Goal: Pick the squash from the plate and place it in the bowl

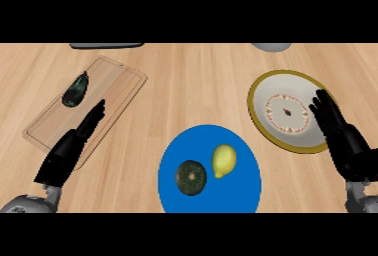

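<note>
I see the round dark-green squash (191, 177) on the blue plate (240, 192), beside a yellow lemon (224, 160). Both hands are open; my right hand (341, 137) overlaps the yellow-rimmed white bowl (275, 84), my left hand (72, 145) seems slightly nearer the squash.

Single head view, looking steeply down on the counter (192, 65) from close above; forearms enter at lower edge.

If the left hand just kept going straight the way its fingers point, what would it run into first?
Probably the dark eggplant on the wooden cutting board. The left hand points up and slightly right, so it might pass just beside it; its height above the board is unclear.
</note>
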`<state>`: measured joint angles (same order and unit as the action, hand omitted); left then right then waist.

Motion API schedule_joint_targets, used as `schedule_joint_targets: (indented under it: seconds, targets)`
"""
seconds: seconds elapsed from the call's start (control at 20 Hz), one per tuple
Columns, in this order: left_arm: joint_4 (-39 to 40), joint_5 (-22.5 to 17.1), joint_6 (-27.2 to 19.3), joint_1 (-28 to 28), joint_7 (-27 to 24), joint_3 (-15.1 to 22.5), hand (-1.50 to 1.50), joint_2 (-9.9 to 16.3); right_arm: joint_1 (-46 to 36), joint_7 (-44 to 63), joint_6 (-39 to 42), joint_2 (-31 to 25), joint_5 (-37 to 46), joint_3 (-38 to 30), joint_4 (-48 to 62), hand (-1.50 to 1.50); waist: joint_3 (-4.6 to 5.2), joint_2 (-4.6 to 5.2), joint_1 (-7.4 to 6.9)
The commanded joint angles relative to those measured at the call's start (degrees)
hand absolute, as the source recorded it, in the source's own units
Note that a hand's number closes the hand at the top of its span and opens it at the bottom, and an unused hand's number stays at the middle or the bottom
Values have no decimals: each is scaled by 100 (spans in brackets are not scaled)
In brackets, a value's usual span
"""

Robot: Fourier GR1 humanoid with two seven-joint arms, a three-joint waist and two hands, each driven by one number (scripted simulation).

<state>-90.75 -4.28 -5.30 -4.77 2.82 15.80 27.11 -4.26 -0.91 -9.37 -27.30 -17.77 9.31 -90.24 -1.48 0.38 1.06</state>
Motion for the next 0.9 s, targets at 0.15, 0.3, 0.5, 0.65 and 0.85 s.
schedule_joint_targets:
  seconds: [0.15,0.3,0.5,0.65,0.85]
  targets:
    - [9,-811,110,-181,159,-123,0,-761,-86,-145,-606,225,1450,1103,-1197,150,174,-74,-24]
    - [6,-1100,22,103,192,-84,0,-1077,176,222,-1117,-1016,2858,702,-636,150,329,-146,355]
    - [-57,-1505,111,-113,383,-138,0,-1394,1033,-175,-2661,854,3744,2056,-1606,-150,163,-85,72]
    - [-103,-1561,206,-114,392,-231,0,-1293,915,48,-2311,647,4639,2975,-2006,-150,171,-92,-26]
    - [101,-1468,176,-133,302,-200,0,-1360,813,1520,-2042,551,6353,3349,-1911,-150,203,-101,28]
